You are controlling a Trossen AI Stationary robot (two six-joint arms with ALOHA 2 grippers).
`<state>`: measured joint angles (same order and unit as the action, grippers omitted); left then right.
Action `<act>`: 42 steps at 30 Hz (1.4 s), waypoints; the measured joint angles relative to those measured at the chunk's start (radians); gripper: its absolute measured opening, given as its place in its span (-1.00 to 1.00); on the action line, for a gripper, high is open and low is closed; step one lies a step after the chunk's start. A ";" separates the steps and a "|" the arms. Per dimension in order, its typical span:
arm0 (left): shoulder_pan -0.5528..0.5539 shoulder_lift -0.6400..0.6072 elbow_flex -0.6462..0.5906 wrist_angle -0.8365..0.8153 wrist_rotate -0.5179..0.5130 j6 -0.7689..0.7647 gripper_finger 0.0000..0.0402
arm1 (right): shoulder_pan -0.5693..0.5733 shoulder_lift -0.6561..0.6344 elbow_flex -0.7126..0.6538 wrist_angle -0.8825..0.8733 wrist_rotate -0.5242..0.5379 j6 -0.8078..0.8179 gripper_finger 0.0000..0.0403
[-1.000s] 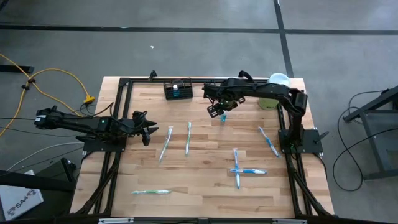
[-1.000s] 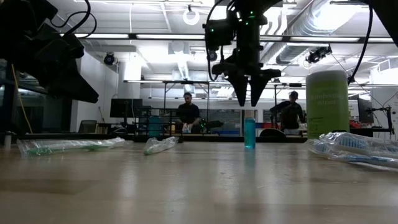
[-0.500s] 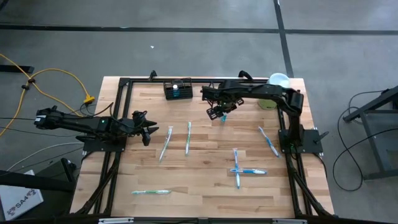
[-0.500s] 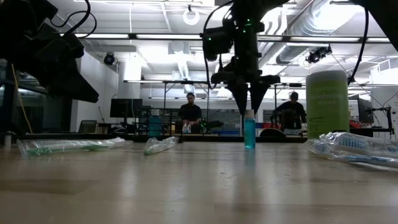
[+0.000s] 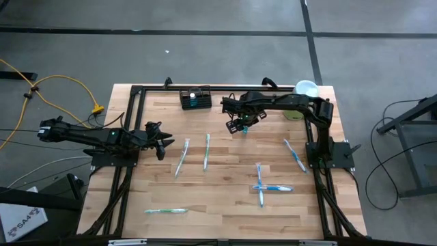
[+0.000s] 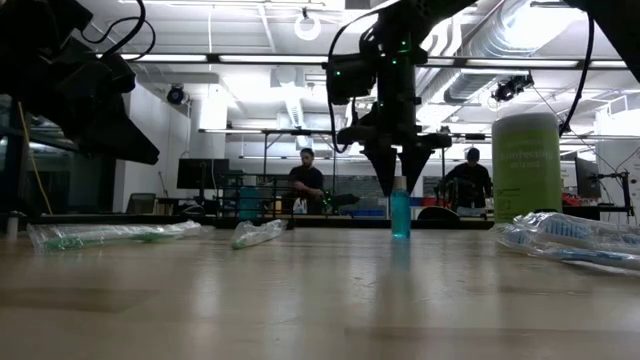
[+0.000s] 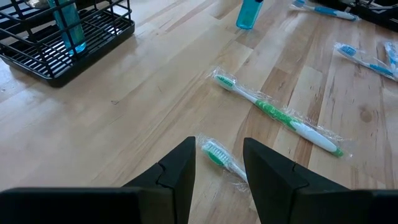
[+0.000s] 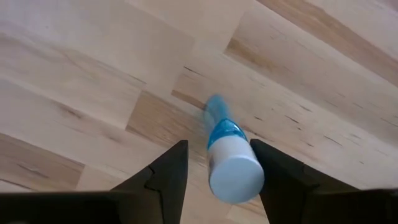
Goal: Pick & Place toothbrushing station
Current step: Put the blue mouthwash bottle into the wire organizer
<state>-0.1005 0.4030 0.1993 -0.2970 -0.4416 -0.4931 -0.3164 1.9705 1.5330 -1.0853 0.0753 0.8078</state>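
Observation:
The black slotted holder (image 5: 194,99) stands on its base at the table's far edge, left of centre, with a blue tube (image 7: 68,25) upright in it. A small blue bottle with a white cap (image 6: 400,212) stands upright on the table to its right. My right gripper (image 6: 397,190) is open and points down over this bottle, its fingertips on either side of the cap (image 8: 235,177); I see no touch. My left gripper (image 5: 162,143) is open and empty, raised above the table's left part, over the head of a wrapped green toothbrush (image 7: 219,155).
Several wrapped toothbrushes lie on the table: two left of centre (image 5: 181,157) (image 5: 206,150), a crossed pair near the right (image 5: 263,186), one at the right (image 5: 295,154), one near the front (image 5: 166,211). A pale green cylinder with a white lid (image 6: 527,165) stands at the far right.
My right gripper has come down over the blue bottle and shifted slightly toward the table's left edge. Its fingertips, which were above the cap, now stand on either side of it. The bottle has stayed upright in place.

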 joint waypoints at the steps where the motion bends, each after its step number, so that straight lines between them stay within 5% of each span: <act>1: 0.000 0.000 0.000 0.000 0.000 0.000 -0.35 | 0.000 0.000 0.000 -0.001 0.000 0.000 -0.19; 42: 0.000 0.000 0.000 0.000 0.000 0.000 -0.35 | 0.000 -0.001 -0.043 -0.012 0.004 -0.185 -0.25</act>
<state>-0.1004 0.4029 0.1993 -0.2966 -0.4419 -0.4932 -0.3164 1.9694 1.4901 -1.0975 0.0791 0.6231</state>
